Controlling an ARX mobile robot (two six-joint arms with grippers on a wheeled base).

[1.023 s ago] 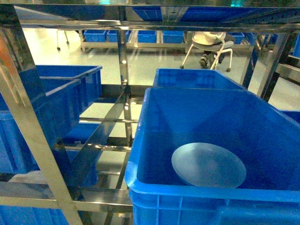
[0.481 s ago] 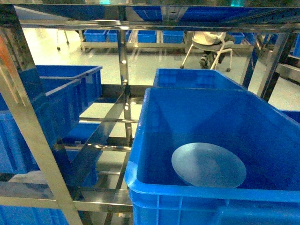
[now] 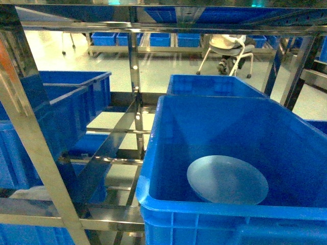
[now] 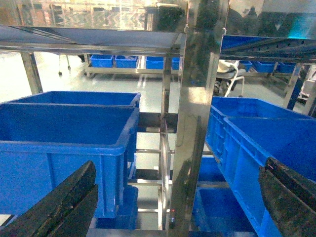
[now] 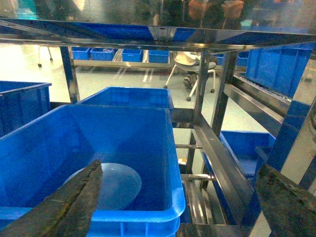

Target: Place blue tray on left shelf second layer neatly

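Nothing shifts across the last second: blue tray point(image 3: 230, 168) holding plate point(image 3: 227, 179) sits unmoved, both pincers point(image 4: 177, 197) point(image 5: 173, 207) spread, empty.

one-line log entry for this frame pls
tray: in right bin | left gripper: open, empty | right gripper: open, empty

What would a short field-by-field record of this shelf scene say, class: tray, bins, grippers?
blue tray: round blue tray lying flat inside the near right bin
left bins: blue bins on the left shelf, beyond the steel post
left gripper: open, holding nothing
right gripper: open, holding nothing, facing the near right bin
background: empty white chair
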